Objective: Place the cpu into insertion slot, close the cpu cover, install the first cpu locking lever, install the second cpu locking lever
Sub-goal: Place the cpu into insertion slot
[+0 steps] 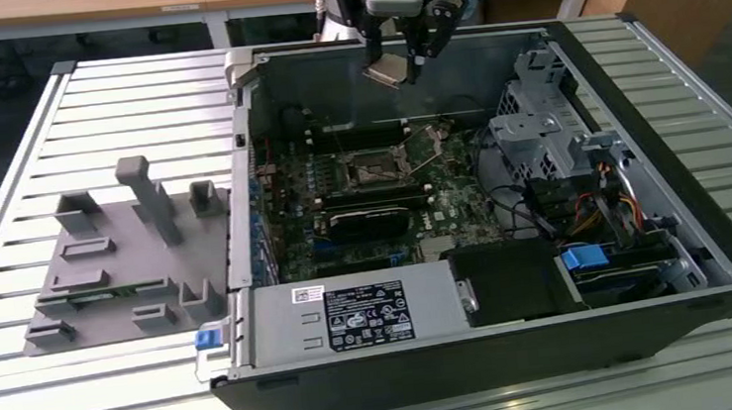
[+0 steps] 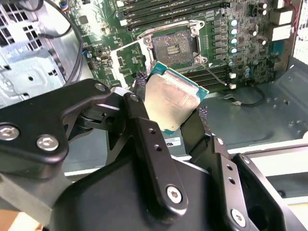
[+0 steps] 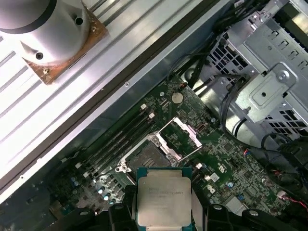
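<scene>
**A:** What is the gripper (image 1: 394, 68) doing?

**B:** It is holding the cpu (image 2: 169, 100) with its fingers wide apart, one finger on each of two opposite edges. In the second wrist view the chip is tilted, its dull metal face and a thin green border showing.

**A:** Where is that relative to the board?

**B:** Up in the air. In the exterior view the chip hangs over the far part of the open computer case (image 1: 487, 368), well above the motherboard (image 1: 449, 214) and touching nothing but the fingers.

**A:** And the insertion slot (image 2: 174, 45)?

**B:** Empty, its dark centre bare inside the silver rim. It sits just beside the long memory slots.

**A:** Is the cpu cover (image 3: 188, 131) down?

**B:** No, it is swung up and open, standing away from one side of the socket with green board visible through its cut-out.

**A:** Anything else around?

**B:** The case lies on a slatted metal worktop (image 1: 92, 408). A grey moulded fixture (image 1: 119, 256) sits beside it, on the exterior view's left.
</scene>
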Action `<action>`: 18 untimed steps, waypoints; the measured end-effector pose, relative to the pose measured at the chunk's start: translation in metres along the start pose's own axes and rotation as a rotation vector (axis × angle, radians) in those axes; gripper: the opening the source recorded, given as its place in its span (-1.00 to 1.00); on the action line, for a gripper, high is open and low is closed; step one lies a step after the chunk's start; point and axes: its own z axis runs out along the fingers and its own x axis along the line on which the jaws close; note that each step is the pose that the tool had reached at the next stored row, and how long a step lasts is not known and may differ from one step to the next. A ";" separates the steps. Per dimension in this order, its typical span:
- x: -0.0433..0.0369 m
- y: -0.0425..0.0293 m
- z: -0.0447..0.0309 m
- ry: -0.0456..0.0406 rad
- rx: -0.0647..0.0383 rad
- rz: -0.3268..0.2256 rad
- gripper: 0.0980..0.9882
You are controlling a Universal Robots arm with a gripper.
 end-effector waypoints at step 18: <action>0.0002 0.0002 0.0012 -0.0222 -0.002 0.243 0.00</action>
